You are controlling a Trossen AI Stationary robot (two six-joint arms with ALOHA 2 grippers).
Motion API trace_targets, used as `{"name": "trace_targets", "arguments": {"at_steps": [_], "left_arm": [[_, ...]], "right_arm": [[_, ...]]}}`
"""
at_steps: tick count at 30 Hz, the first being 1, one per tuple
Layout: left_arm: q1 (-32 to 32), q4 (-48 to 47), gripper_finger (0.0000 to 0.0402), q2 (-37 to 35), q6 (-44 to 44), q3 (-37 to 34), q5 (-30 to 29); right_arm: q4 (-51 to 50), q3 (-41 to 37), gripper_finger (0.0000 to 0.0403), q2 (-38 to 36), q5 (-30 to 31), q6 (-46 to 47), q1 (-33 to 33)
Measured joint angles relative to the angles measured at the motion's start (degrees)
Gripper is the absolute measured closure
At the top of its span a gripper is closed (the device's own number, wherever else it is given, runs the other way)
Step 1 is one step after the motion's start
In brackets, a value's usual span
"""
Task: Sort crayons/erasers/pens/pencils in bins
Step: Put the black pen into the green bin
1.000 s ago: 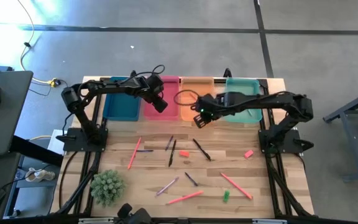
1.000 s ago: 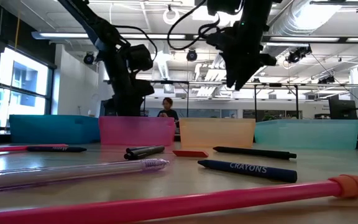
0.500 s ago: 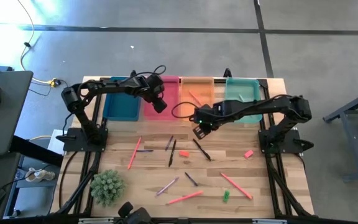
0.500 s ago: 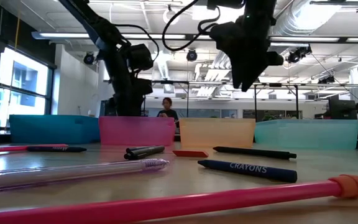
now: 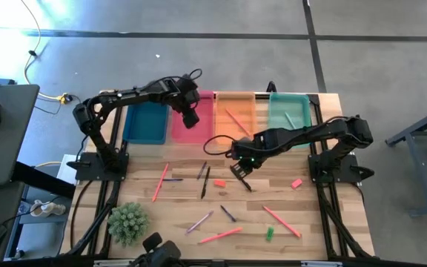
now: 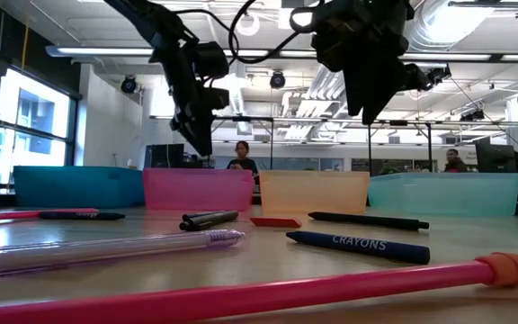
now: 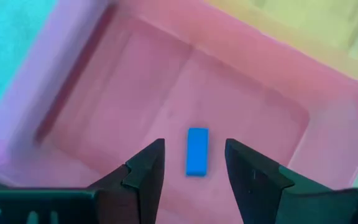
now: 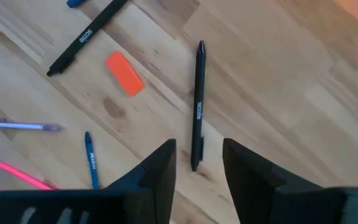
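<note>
Right gripper (image 5: 241, 168) moved over black pen, blue eraser (image 7: 196, 151) wrist-view only

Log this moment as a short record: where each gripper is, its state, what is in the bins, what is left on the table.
left gripper: open, over pink bin
pink bin contents: blue eraser
right gripper: open, above black pen on table
orange bin: one pink stick
teal bin: one thin stick
blue bin: nothing visible
table: red eraser, more sticks unsorted
</note>
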Motion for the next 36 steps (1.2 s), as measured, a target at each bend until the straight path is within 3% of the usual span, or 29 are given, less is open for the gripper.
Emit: {"name": "trace_targets", "arguments": {"at_steps": [9, 17, 36], "left_arm": [[4.1, -5.3, 0.0245, -0.6, 0.5, 7.1, 0.0], [6.3, -5.9, 0.0245, -0.8, 0.5, 11.3, -0.1], [6.1, -6.0, 0.0245, -0.8, 0.5, 11.4, 0.0]], "right_arm": [[-0.4, 0.0, 0.0228, 3.1, 2.3, 7.9, 2.7], [1.0, 0.0, 0.0226, 9.5, -0.4, 7.9, 4.8], [2.5, 0.0, 0.0226, 18.1, -4.9, 6.4, 5.0]]}}
